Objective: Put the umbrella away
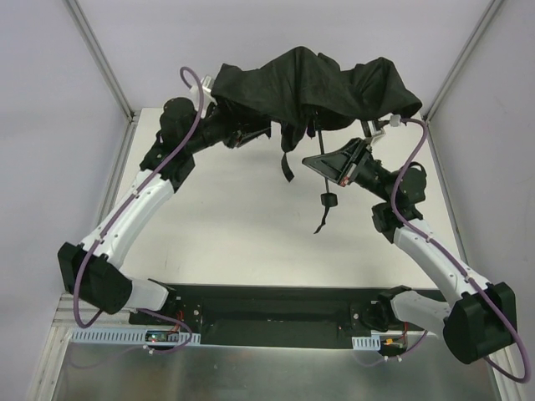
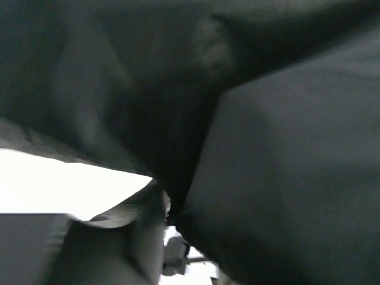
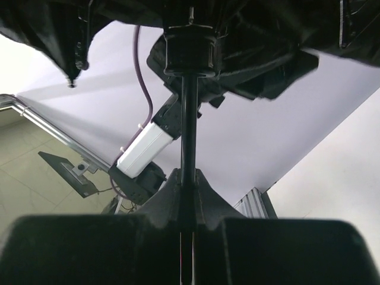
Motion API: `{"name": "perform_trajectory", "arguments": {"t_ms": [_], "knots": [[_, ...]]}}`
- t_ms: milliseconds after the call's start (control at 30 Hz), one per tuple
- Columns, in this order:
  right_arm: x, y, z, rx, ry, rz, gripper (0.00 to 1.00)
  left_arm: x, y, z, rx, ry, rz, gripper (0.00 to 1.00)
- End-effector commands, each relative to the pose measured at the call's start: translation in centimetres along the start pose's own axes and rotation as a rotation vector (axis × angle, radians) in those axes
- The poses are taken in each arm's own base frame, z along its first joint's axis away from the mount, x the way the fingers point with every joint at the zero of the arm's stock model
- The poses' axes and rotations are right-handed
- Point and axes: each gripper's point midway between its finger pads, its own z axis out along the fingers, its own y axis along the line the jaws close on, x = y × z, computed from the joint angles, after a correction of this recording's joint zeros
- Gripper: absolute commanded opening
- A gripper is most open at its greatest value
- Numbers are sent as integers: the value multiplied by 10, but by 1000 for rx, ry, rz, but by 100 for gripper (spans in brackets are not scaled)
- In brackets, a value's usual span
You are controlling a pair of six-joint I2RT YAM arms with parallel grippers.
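Note:
The black umbrella [image 1: 318, 79] hangs half-collapsed above the table, its canopy draped over both wrists. A strap [image 1: 287, 163] dangles below it, and so does the small handle [image 1: 328, 199] with its cord loop. My right gripper [image 1: 312, 159] is shut on the thin shaft [image 3: 189, 130], which rises between its fingertips [image 3: 189, 178] up to the runner and canopy. My left gripper [image 1: 251, 132] reaches under the canopy's left side. In the left wrist view dark fabric [image 2: 279, 166] fills the frame beside one blurred finger [image 2: 139, 237], and how the jaws stand does not show.
The white table [image 1: 226, 225] lies under the umbrella. Aluminium frame posts [image 1: 100, 58] rise at its back corners. A black base plate [image 1: 276, 313] spans the near edge between the arm bases.

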Motion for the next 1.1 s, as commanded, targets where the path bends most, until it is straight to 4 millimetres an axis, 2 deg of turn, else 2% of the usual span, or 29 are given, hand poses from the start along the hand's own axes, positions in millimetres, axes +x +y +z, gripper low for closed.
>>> {"name": "perform_trajectory", "arguments": {"t_ms": [0, 67, 167, 300, 367, 433, 500, 600, 633, 733, 800, 900, 967, 1067], "knots": [[-1, 49, 0, -163, -23, -142, 0, -3, -69, 25, 188, -5, 121, 20], [-2, 47, 1, -161, -30, -148, 0, 21, -82, 37, 214, 51, 135, 15], [-5, 47, 5, -165, -30, -172, 0, 55, -86, 41, 222, 120, 120, 10], [-13, 44, 8, -158, -40, -219, 0, 84, -76, 19, 196, 156, 113, 9], [-19, 39, 8, -144, -49, -239, 0, 91, -67, 2, 177, 154, 109, 20], [-24, 36, 9, -139, -55, -253, 0, 102, -58, -14, 148, 186, 113, 40], [-27, 35, 9, -137, -52, -273, 0, 115, -47, -31, 126, 233, 125, 52], [-27, 34, 8, -139, -25, -304, 0, 130, -39, -65, 119, 251, 164, 59], [-27, 33, 8, -137, -16, -311, 0, 135, -27, -74, 90, 260, 176, 60], [-26, 30, 5, -132, 8, -325, 0, 144, -24, -105, 88, 270, 256, 61], [-26, 26, 3, -119, 20, -337, 0, 150, -33, -125, 144, 280, 322, 60], [-17, 21, 0, -116, 83, -383, 0, 152, -64, -156, 267, 259, 427, 59], [-8, 20, -4, -127, 151, -421, 0, 146, -94, -175, 343, 224, 478, 63], [8, 17, -12, -150, 246, -482, 0, 130, -150, -189, 446, 187, 528, 71]]}}
